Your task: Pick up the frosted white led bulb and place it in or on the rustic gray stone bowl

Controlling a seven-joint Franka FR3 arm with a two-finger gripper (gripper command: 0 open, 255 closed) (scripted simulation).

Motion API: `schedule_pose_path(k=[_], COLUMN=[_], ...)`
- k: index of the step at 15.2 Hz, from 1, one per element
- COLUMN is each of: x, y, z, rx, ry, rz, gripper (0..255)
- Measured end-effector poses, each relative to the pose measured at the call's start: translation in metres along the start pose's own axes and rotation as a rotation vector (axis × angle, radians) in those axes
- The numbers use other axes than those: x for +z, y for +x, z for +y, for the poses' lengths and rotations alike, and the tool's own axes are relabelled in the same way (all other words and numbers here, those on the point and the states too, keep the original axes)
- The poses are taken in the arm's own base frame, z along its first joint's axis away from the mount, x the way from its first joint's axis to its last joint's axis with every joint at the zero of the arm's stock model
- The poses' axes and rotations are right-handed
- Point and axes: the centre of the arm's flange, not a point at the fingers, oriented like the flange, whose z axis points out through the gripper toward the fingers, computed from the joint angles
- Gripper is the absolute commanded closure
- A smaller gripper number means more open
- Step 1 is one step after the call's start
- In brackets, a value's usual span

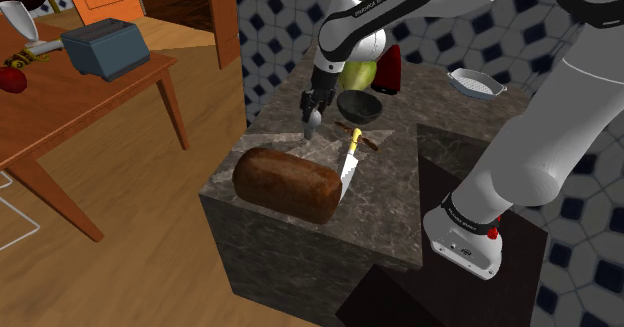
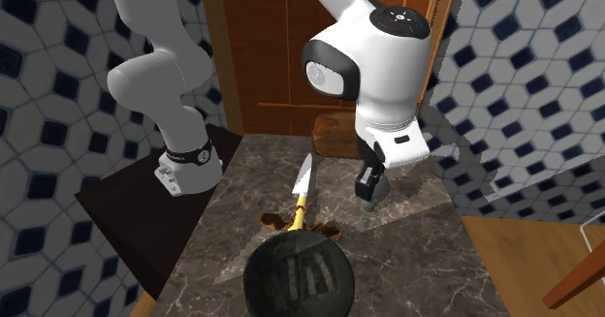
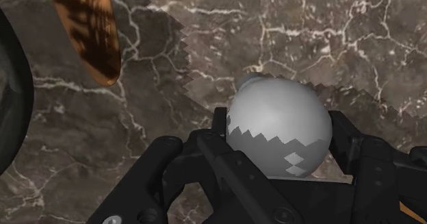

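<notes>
gripper (image 1: 313, 117) clasps grey bulb (image 1: 313, 126) | over counter (image 1: 390, 210) | dark bowl (image 1: 358, 106) just beside

Dim, even light; jagged shadow on the countertop (image 3: 308, 24).

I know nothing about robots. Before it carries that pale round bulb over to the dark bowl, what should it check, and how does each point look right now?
1. Grip: the round grey-white bulb is clasped between the black fingers: ok.
2. The dark round bowl stands upright: ok.
3. Room in the bowl, with nothing lying in it: ok.
4. Way across: the yellow-handled knife lies flat on the marble counter, low beside the bowl: ok.
5. Bulb raised enough to clear the bowl's rim: cannot tell.
</notes>
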Motion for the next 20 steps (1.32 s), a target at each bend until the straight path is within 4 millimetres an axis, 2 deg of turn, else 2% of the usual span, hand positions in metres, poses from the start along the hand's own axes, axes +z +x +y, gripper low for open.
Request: schedule_pose_path(k=[20], x=[-0.103], y=[-0.001], z=[-0.024], rx=[0.000], ry=[0.000], rz=[0.000], gripper=[255])
